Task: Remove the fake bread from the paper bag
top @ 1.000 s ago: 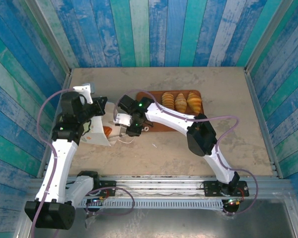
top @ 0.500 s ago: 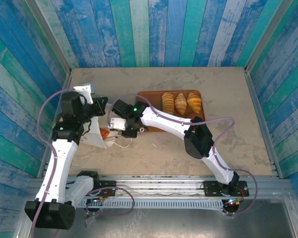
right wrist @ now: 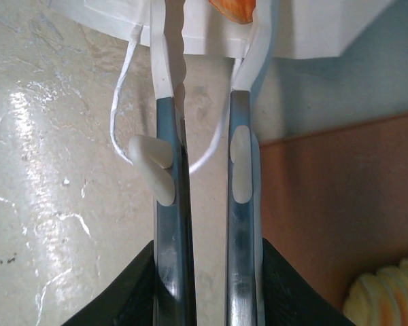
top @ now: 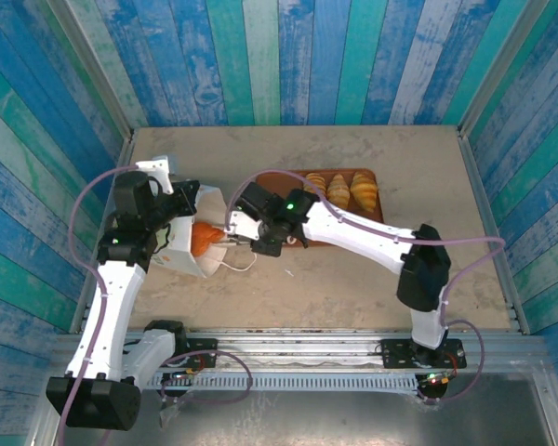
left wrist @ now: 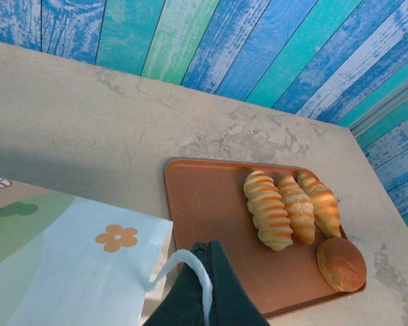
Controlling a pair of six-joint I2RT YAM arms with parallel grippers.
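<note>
Change: right arm (top: 353, 232) swung rightward; orange-brown toy pastry (top: 202, 240) more exposed in white flower-printed paper bag (top: 179, 257), centre-left.
Right tool (top: 231, 234): at bag mouth; you cannot tell its grip.
Left tool (left wrist: 205, 299): clamped on the bag.

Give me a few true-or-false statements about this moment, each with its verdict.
1. Three croissants lie on the tray. True.
2. The round bun sits off the tray. False: it is on the tray.
3. In the top view the paper bag lies right of the tray. False: it lies left of it.
4. An orange pastry shows in the bag's mouth. True.
5. The right gripper points at the bag's mouth. True.
</note>
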